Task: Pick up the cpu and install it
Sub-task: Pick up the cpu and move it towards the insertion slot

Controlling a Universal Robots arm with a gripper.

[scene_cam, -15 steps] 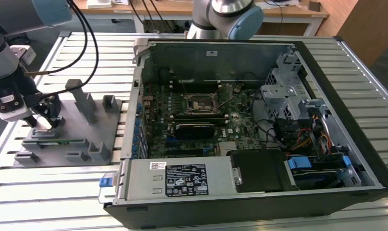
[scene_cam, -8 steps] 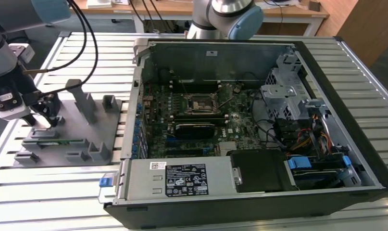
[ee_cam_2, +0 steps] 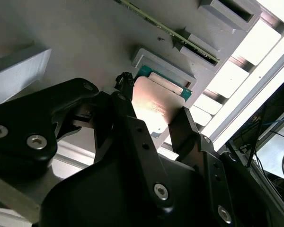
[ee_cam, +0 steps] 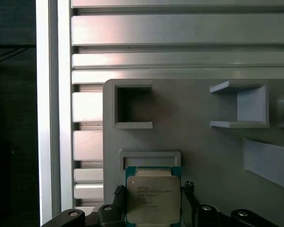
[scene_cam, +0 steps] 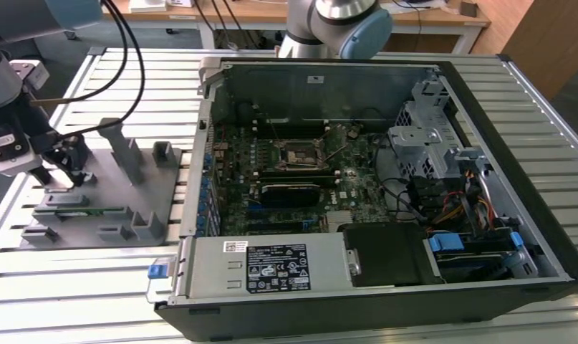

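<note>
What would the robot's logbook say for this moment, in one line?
gripper: straddling cpu | cpu: at gray fixture pocket | grasp: unclear | install: not done

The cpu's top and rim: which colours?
Silver top, green rim on the cpu; best in the first wrist view.

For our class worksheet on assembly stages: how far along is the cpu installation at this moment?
Done: the hand is down at the cpu. In hand: the cpu is between the fingers, at its holder on the grey tray; whether it is gripped or lifted yet is unclear. Left: the install; the motherboard socket in the open computer case looks empty.
</note>
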